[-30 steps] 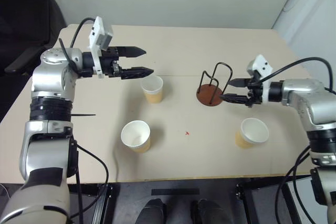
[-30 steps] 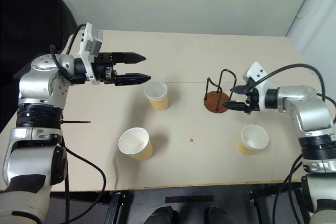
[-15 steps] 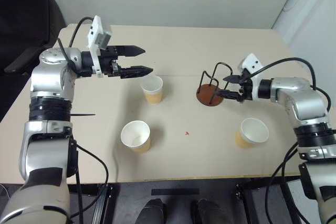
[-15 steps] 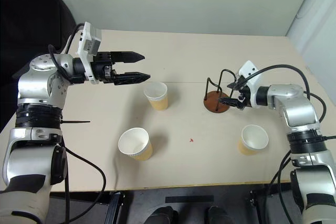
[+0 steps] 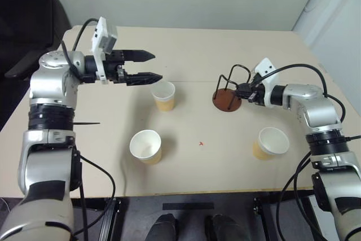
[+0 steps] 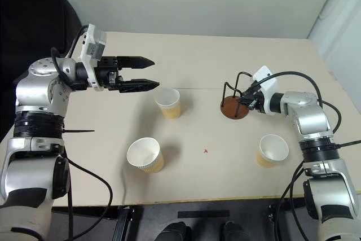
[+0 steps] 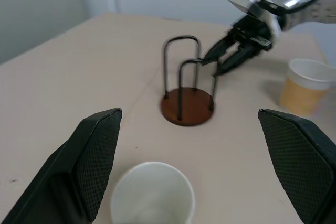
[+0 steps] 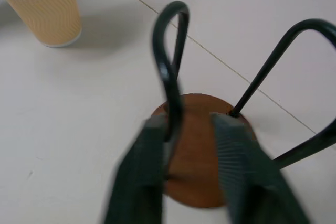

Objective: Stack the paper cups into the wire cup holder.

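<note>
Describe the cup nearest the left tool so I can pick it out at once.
Start at the tan table and find the left tool hovering open over its far left part. The cup stands upright just below and beyond the tips. Unlike the other two cups near the front edge, it sits mid-table, level with the wire holder.

Head views looked down on the wire cup holder [image 5: 228, 95]; both wrist views faced it, the right wrist closest.
</note>
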